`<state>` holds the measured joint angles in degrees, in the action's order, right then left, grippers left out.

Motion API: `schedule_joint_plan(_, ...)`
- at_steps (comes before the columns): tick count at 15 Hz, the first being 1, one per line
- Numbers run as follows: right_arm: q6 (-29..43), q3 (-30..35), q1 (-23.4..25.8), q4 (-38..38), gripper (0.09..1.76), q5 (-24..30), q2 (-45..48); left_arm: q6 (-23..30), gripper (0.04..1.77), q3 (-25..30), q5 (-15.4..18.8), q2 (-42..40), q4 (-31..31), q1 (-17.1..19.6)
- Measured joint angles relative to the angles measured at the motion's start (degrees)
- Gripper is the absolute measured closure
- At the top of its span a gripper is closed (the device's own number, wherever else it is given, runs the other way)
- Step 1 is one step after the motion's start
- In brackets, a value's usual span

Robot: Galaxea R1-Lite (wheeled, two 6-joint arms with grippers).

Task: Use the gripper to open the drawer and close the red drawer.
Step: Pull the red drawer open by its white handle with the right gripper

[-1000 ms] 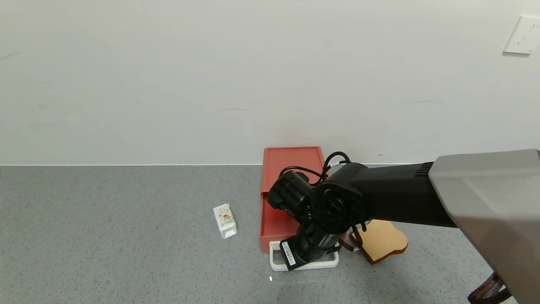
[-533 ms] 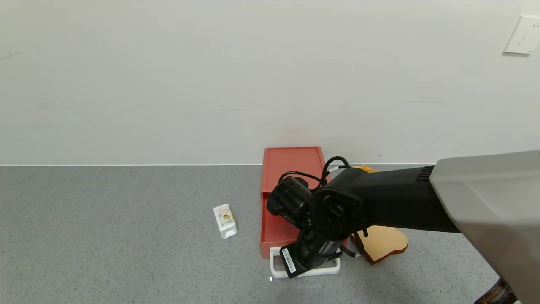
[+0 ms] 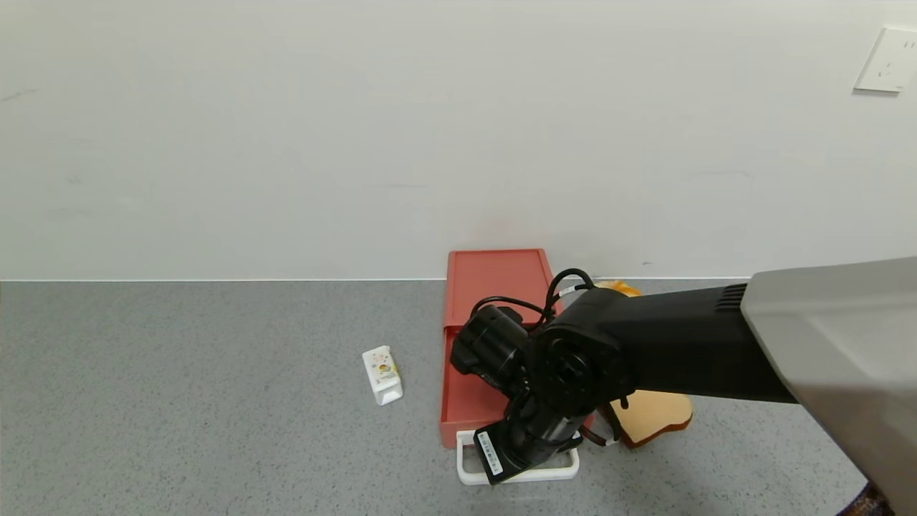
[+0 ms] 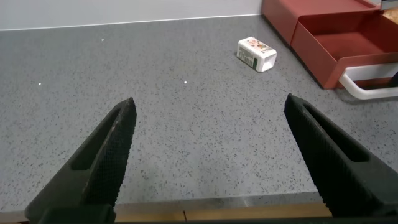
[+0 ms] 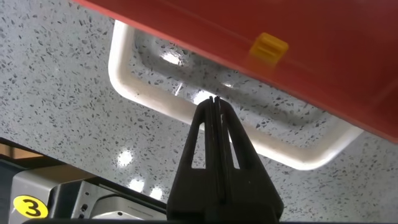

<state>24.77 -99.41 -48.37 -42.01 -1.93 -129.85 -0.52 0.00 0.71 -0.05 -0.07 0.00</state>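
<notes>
Speckled grey countertop (image 3: 179, 401), white wall (image 3: 358, 129), wall socket (image 3: 887, 60)

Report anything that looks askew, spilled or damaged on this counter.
Little stands out. The small white carton lies on its side left of the drawer. The drawer stands partly open, as the task intends, with the right gripper shut inside its white handle. No spill or damage shows.

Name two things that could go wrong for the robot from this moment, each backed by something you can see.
The right gripper, fingers shut, sits hooked in the white handle rather than clamped on it, so it may slip out.

The drawer is already far out; more pull might drag the box or bump the bread-shaped board beside it.
</notes>
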Motion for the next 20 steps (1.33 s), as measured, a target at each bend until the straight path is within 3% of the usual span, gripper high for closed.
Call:
schedule_joint_plan(15,0.5,2.0,-1.3,0.0,1.73,0.1,1.7,0.0,0.09,0.0,0.0,0.0,0.0,0.0)
schedule_joint_plan(20,0.0,2.1,-1.3,-1.2,1.73,0.2,6.1,0.0,0.09,0.0,0.0,0.0,0.0,0.0)
